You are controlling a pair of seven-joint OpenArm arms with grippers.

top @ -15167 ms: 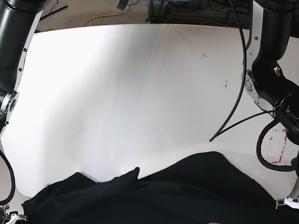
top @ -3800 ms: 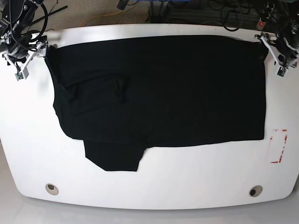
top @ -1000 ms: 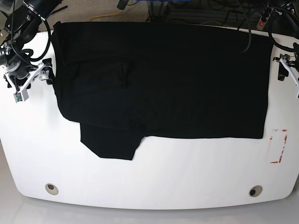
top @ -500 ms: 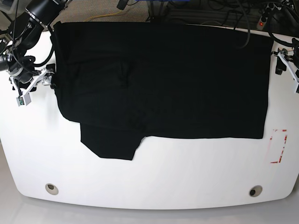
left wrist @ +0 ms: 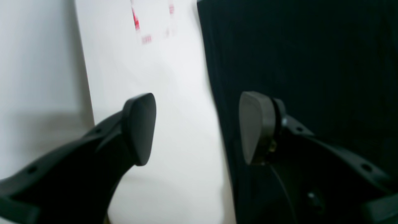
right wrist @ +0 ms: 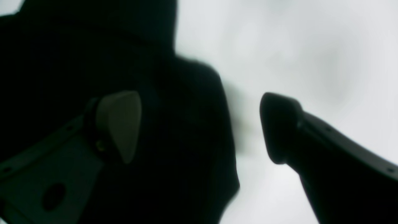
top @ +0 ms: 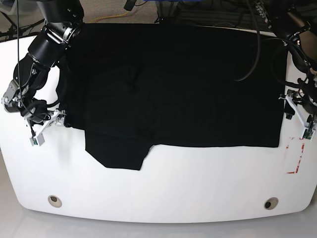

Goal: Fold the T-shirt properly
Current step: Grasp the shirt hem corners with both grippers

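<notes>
We see the T-shirt (top: 173,84) lying spread on the white table (top: 198,188), plain black side up, with no print showing. It covers the far and middle part of the table. One sleeve (top: 119,152) sticks out from its near edge toward the camera.

The right gripper (top: 48,124) sits at the shirt's edge on the base view's left, close to the lower corner of the body. In its wrist view the jaws stand wide apart with nothing between them. One pad (right wrist: 119,123) hangs over black cloth, the other finger (right wrist: 279,124) over bare table, so the cloth edge (right wrist: 224,130) runs through the gap. We cannot tell whether either finger touches the fabric.

The left gripper (top: 297,115) sits at the opposite edge of the shirt, on the base view's right. Its jaws are likewise spread and empty. One pad (left wrist: 253,127) lies over the shirt (left wrist: 295,56), the other (left wrist: 140,127) over the white surface, with the hem passing between them.

Beyond this gripper, on the bare table, is a red-marked rectangle (top: 295,154), just beside the shirt's near corner. Two round holes (top: 55,200) sit near the table's front edge.
</notes>
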